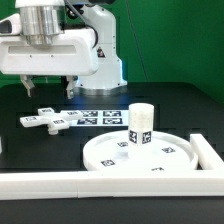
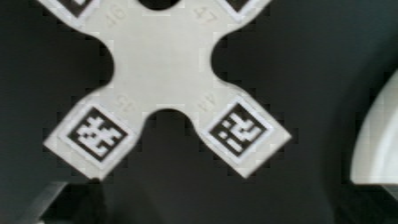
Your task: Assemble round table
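Hovering over the flat white cross-shaped plastic piece, the arm's two-finger gripper has its fingers spread wide with nothing between them. The cross sits slightly raised off the black table almost directly beneath, so the coming move looks like a near-straight descent onto its narrow centre. The large rimmed white round disc, with the short white cylinder post upright on it, sits well apart toward the exterior view's right

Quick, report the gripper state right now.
Gripper: open, holding nothing, above the cross piece.
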Tool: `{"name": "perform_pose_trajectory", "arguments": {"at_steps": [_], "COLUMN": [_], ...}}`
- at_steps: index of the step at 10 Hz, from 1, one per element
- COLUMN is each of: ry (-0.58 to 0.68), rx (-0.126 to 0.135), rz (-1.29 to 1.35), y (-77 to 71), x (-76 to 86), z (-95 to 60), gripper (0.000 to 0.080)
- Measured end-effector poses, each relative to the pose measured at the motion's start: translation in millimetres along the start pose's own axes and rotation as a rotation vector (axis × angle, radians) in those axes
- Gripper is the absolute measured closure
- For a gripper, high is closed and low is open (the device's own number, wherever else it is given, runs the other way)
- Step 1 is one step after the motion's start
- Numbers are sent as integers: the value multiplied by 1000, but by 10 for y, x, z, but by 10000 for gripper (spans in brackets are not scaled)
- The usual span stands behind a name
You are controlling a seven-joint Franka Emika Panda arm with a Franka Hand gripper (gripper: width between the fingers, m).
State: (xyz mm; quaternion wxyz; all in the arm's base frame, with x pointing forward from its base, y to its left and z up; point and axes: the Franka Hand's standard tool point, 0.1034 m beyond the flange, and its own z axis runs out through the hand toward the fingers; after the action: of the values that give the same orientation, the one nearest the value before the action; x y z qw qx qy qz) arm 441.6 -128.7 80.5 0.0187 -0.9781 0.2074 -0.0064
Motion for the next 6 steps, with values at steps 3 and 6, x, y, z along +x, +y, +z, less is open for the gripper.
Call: {"name": "perform_pose_trajectory", "arguments": {"at_steps": [3,6], "ry": [4,28], "rx": [-7,-24], "rz": [3,-31], "y": [61,101], "x": [-27,-54], "z": [99,192], "gripper": [150,150]}}
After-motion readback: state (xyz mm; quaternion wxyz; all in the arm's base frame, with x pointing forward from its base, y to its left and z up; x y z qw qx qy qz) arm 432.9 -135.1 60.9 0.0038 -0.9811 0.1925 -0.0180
